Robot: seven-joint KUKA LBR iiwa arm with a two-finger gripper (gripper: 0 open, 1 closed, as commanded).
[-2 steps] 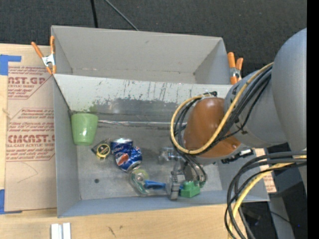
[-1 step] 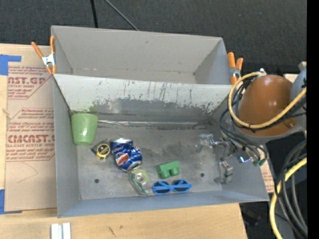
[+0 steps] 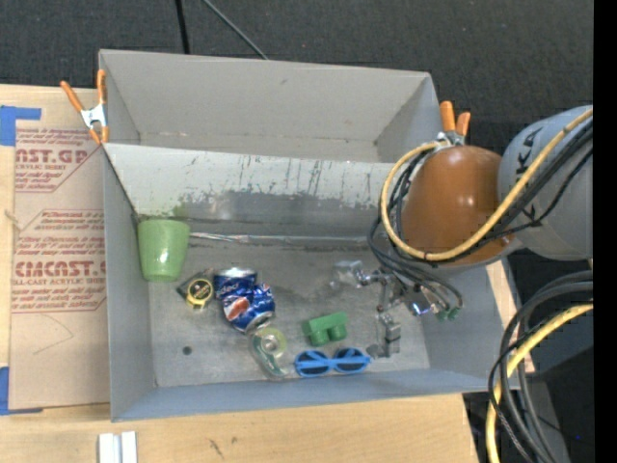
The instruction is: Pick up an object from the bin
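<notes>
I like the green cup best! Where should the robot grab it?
Probably across the middle of the light green plastic cup, coming straight down from above. It seems to lie tipped over beside the grey metal bin's left wall, so that side is blocked, and its round sides give two faces to squeeze.

Grey metal bin [image 3: 289, 268], floor scuffed. On the floor: pale green cup [image 3: 162, 249] on its side against the left wall; small yellow-black ring [image 3: 198, 290] just beside a crushed blue can [image 3: 243, 299]; clear tape roll [image 3: 270, 347]; green block [image 3: 326, 330]; blue spectacle-shaped piece [image 3: 332, 362] near the front wall.
</notes>
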